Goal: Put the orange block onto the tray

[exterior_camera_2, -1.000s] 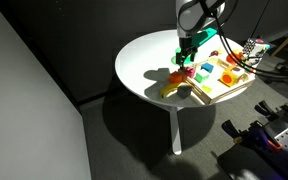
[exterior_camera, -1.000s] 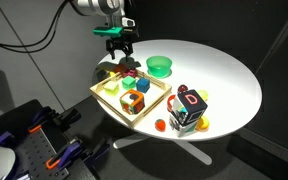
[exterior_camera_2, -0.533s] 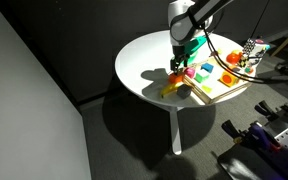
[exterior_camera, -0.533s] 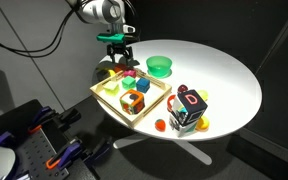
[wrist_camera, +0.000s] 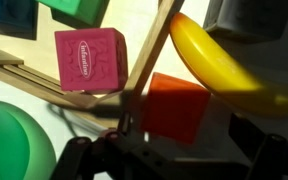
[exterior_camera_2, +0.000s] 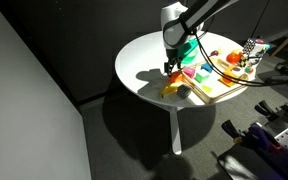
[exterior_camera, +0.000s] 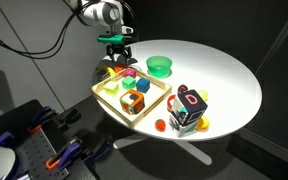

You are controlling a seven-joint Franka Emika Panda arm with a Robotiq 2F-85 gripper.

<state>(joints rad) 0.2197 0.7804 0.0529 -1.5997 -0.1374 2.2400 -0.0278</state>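
A round white table [exterior_camera: 224,70] with a smooth matte top carried everything. On it lay the tray [exterior_camera: 152,106], a shallow square of pale wood with a low raised rim. In the wrist view that rim showed as a thin grained strip running on a slant. A round green bowl [exterior_camera: 159,66], glossy like plastic, stood just beyond the tray. The gripper [exterior_camera: 117,58] hung low over the tray's far corner, and its dark fingers [wrist_camera: 82,160] were blurred and cut off by the frame edge. They were spread wide and held nothing. A smooth, curved yellow piece [wrist_camera: 219,65] lay outside the rim, partly cropped. A pink block [wrist_camera: 87,58] with printed lettering sat inside the tray. The orange block [wrist_camera: 176,107], plain and roughly cubic, rested on the table between rim and yellow piece. In both exterior views it was small but visible.
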